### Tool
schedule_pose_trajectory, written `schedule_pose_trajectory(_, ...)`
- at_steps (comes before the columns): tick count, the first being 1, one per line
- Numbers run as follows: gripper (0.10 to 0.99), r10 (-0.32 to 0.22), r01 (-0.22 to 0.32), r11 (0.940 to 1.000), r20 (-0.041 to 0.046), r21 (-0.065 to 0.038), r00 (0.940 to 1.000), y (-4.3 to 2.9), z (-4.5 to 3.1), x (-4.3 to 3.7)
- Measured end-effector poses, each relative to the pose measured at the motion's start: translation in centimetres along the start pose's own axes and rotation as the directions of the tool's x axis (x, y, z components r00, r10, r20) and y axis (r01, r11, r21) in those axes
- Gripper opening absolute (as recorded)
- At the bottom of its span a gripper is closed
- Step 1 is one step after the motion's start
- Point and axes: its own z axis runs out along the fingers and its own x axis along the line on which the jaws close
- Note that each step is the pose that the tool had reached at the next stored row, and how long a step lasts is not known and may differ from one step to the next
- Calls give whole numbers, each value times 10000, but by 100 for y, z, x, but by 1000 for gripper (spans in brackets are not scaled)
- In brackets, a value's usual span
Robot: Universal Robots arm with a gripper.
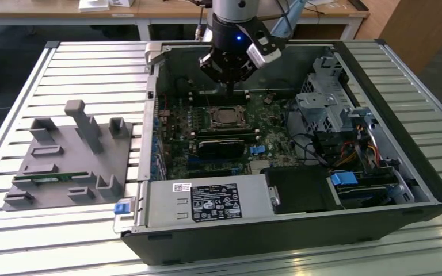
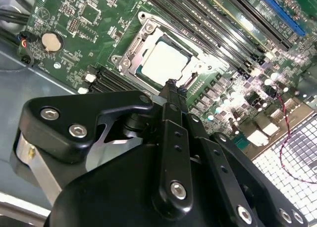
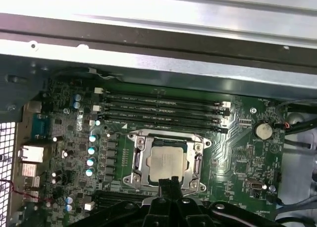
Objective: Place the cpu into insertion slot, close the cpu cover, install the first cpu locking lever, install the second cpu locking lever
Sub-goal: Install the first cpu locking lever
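Note:
The cpu (image 1: 225, 118) (image 2: 166, 61) (image 3: 167, 165) lies flat in the insertion slot (image 3: 195, 163) on the green motherboard, dull silver top facing up. The cpu cover (image 2: 130, 53) (image 3: 140, 160) lies down over it, and the chip shows through its square window. My gripper (image 1: 233, 92) (image 2: 171, 83) (image 3: 171, 180) hangs just above one edge of the socket, beside the chip, shut with nothing between its fingers. In the exterior view it sits over the socket's far edge, inside the open computer case.
Long black memory slots (image 3: 163, 108) run beside the socket. A drive cage with cables (image 1: 336, 121) fills the exterior view's right, and a power supply (image 1: 205, 201) sits at the front. A grey fixture tray (image 1: 67, 161) lies outside the case on the exterior view's left.

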Motion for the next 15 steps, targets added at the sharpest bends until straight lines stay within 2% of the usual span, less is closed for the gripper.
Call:
schedule_pose_trajectory(2,106,0,0,10000,38,-12,10000,3,3,19)
schedule_pose_trajectory(6,106,77,-77,10000,39,-10,10000,10,3,96)
schedule_pose_trajectory(10,106,520,-520,9986,38,1,9986,11,10,114)
schedule_pose_trajectory(15,106,569,-569,9984,39,2,9984,14,17,149)
